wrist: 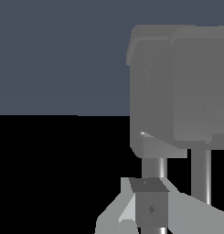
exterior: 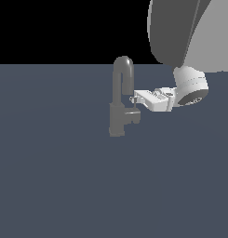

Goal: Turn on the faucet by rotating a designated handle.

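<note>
Flat, matte slate-blue ground surface (exterior: 55, 176), uniform in colour and without seams or markings, extending to a straight horizon against a black background. Standing directly on it, slightly toward the exterior view's right of centre, is the small matte grey metal faucet (exterior: 118, 109): a thick cylindrical base resting upright on the surface, carrying a tall spout arched like an inverted U. In the wrist view the same surface (wrist: 58, 59) appears as a plain blue-grey band.

Matte grey faucet (exterior: 121, 97), white claw (exterior: 134, 99), slate-blue floor (exterior: 55, 176).
</note>
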`<state>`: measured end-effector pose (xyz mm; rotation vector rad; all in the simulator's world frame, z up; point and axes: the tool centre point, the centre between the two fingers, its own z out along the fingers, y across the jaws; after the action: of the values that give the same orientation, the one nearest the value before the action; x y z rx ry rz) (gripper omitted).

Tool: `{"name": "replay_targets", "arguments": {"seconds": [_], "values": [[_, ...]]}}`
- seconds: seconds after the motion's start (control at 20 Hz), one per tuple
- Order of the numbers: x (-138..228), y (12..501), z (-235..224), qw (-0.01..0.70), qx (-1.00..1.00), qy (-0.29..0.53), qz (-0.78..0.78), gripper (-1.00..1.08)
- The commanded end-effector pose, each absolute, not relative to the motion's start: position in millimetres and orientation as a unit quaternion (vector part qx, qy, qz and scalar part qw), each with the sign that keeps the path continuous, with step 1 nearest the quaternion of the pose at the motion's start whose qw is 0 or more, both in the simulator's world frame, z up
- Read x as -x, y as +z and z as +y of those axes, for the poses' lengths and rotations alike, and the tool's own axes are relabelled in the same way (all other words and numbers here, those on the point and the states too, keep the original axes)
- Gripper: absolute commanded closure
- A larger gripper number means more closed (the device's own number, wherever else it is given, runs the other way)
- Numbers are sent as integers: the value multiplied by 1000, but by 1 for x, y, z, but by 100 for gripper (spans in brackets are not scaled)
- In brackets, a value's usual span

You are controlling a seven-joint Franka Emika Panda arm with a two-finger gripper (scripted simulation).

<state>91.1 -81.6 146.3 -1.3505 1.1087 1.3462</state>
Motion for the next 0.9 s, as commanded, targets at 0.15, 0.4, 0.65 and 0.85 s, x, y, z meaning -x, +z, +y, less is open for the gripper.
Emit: {"name": "replay_targets", "arguments": {"seconds": [0.15, 0.4, 0.65, 0.85], "values": [[-84, 148, -83, 451, 546, 545, 449, 108], [-77, 149, -84, 451, 546, 545, 449, 108], [-69, 151, -86, 451, 546, 545, 449, 108], [-62, 153, -87, 451, 547, 545, 449, 108]]}}
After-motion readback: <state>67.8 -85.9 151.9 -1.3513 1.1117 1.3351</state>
